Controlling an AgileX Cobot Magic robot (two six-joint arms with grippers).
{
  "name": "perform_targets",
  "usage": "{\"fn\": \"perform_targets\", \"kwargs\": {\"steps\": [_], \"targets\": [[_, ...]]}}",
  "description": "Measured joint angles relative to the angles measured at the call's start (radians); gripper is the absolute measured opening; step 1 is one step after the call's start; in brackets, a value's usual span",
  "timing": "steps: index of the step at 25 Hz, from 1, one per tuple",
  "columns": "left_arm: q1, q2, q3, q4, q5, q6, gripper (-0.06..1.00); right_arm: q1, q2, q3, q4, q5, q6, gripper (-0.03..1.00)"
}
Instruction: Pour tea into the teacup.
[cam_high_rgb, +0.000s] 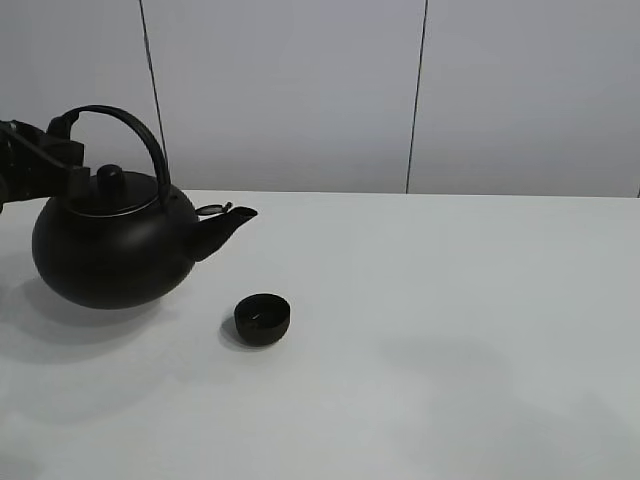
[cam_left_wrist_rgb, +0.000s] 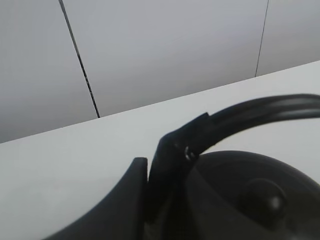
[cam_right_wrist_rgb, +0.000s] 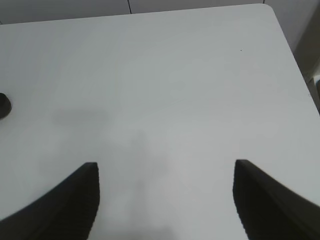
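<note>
A big black kettle (cam_high_rgb: 110, 250) hangs a little above the white table (cam_high_rgb: 450, 300) at the left, close to upright. Its spout (cam_high_rgb: 228, 222) points right. My left gripper (cam_high_rgb: 62, 135) is shut on the left end of the arched handle (cam_high_rgb: 140, 135). The left wrist view shows that gripper (cam_left_wrist_rgb: 150, 185) clamped on the handle (cam_left_wrist_rgb: 260, 112) to the left of the lid knob (cam_left_wrist_rgb: 265, 197). The small black teacup (cam_high_rgb: 262, 318) stands on the table below and slightly right of the spout tip. No tea shows in any view. My right gripper (cam_right_wrist_rgb: 166, 167) is open over bare table, and the teacup (cam_right_wrist_rgb: 3, 106) shows at that view's edge.
The white table's far corner and side edge (cam_right_wrist_rgb: 285, 35) appear in the right wrist view. Grey wall panels (cam_high_rgb: 300, 90) rise behind the table's back edge. The right arm does not appear in the exterior high view.
</note>
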Motion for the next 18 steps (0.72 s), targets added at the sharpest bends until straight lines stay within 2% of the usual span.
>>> {"fn": "perform_targets", "kwargs": {"steps": [11,18], "targets": [[0.000,0.000,0.000,0.001,0.000,-0.002,0.12,0.000,0.000,0.000,0.000,0.000,0.000,0.52],[0.000,0.000,0.000,0.001,0.001,0.073,0.12,0.000,0.000,0.000,0.000,-0.001,0.000,0.52]]}}
